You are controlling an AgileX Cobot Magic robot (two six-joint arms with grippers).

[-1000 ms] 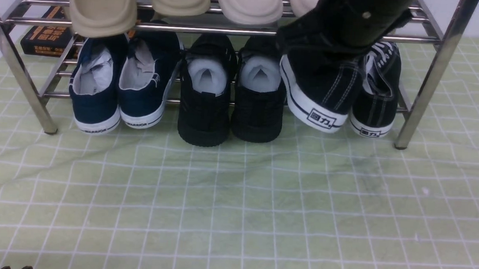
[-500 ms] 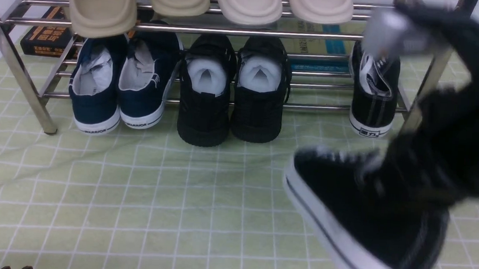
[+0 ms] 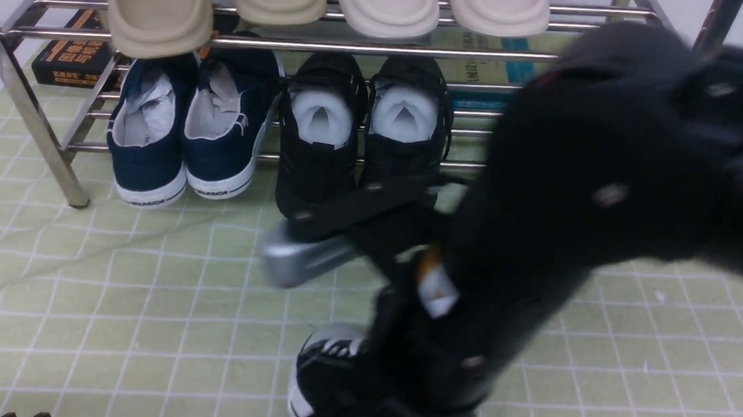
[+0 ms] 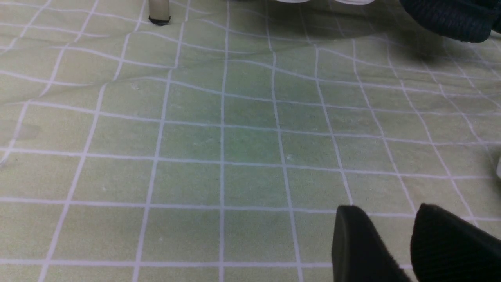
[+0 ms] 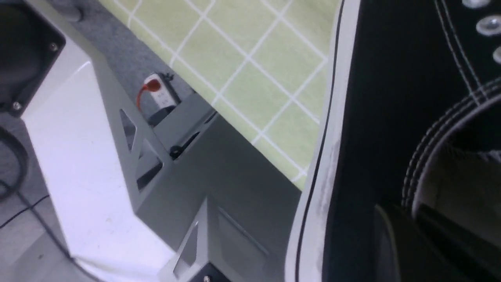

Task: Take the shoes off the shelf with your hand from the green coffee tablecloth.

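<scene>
Front view: half a second ago my right arm hung at the right end of the shelf; it now crosses in front of the shelf's middle. The black canvas sneaker has dropped low over the green tablecloth, well forward of the shelf. The arm now hides the partner sneaker on the lower tier. Right wrist view alone shows my right gripper clamped on the sneaker's heel collar. Left wrist view alone shows my left gripper over the tablecloth, fingertips slightly apart, holding nothing
</scene>
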